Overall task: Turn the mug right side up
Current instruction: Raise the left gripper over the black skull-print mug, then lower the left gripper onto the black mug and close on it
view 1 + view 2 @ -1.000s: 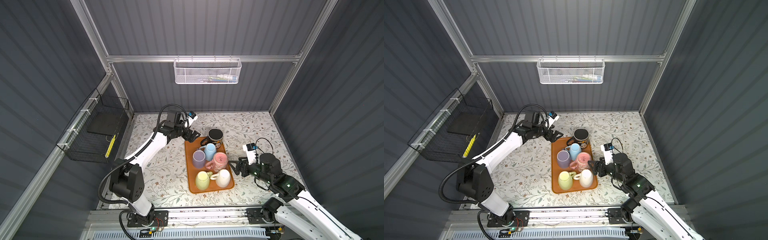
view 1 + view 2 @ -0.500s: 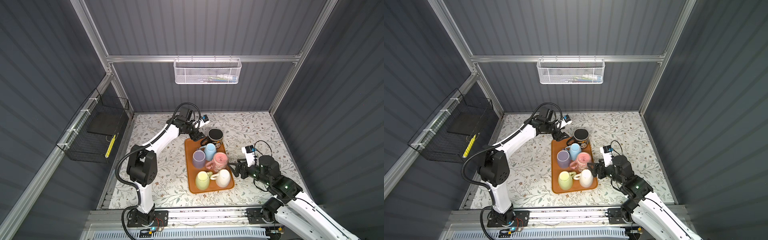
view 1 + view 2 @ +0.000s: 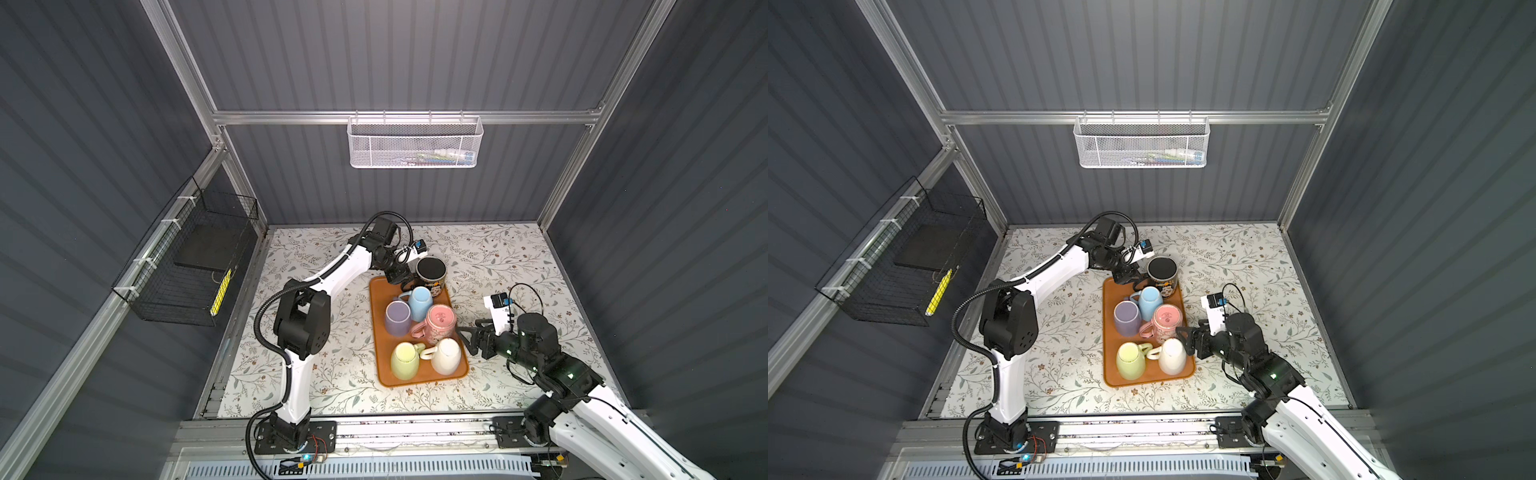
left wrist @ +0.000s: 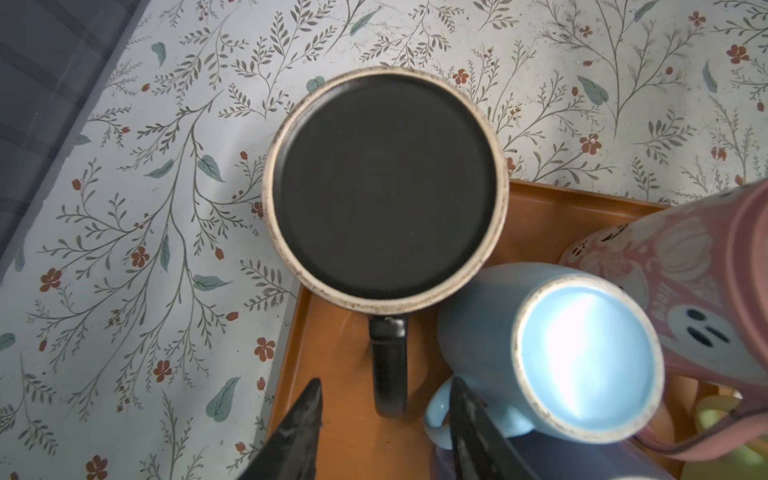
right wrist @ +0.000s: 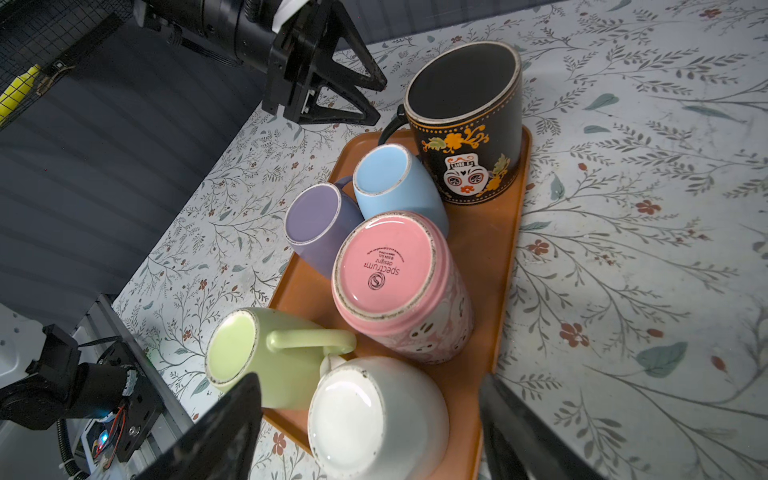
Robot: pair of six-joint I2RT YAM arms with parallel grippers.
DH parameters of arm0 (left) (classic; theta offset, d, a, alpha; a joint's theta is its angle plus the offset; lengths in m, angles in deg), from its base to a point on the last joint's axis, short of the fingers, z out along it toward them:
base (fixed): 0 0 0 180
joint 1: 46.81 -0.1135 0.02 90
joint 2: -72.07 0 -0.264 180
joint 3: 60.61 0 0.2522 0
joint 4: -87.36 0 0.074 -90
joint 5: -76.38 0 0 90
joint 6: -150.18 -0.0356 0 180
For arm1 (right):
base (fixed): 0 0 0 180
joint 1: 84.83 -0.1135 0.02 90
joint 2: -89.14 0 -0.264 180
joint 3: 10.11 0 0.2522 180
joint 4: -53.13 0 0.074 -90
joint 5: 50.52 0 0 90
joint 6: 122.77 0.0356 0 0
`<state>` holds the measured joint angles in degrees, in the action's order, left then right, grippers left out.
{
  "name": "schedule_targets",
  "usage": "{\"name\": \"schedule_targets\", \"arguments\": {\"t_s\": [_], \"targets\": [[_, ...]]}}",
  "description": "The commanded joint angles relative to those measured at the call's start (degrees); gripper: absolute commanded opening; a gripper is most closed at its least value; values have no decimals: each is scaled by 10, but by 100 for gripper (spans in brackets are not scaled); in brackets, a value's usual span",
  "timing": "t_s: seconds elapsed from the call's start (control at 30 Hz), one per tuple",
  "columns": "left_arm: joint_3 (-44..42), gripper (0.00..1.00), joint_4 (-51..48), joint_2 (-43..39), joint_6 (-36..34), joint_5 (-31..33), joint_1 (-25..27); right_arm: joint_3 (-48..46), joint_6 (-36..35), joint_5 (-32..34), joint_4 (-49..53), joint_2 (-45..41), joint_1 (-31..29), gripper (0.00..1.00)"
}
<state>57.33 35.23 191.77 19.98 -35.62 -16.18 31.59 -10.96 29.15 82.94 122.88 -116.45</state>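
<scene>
Even overhead light, dim walls [image 3: 415,62]; glare whitens the blue mug [image 4: 586,353]; my near fingers [image 5: 216,436] blur.

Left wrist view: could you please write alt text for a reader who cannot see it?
An upside-down black mug stands at the corner of an orange tray, its handle reaching between the open fingers of the left end effector without touching. An upside-down blue mug stands beside it.

- The black mug [image 3: 431,270], painted with a white skull and orange flowers, is standing upside down, its flat base facing up.
- It is sitting at the orange tray's [image 3: 377,332] far end, its handle pointing left in both top views.
</scene>
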Motion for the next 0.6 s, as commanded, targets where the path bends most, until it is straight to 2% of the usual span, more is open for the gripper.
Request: {"name": "schedule_targets", "arguments": {"t_s": [0.0,0.57], "targets": [[34,50,-32,17,-12,-2,6,-8,-6,-1,-13,-3,4,82],[65,44,-52,69,-24,12,22,-12,-2,-2,-20,-1,7,82]]}}
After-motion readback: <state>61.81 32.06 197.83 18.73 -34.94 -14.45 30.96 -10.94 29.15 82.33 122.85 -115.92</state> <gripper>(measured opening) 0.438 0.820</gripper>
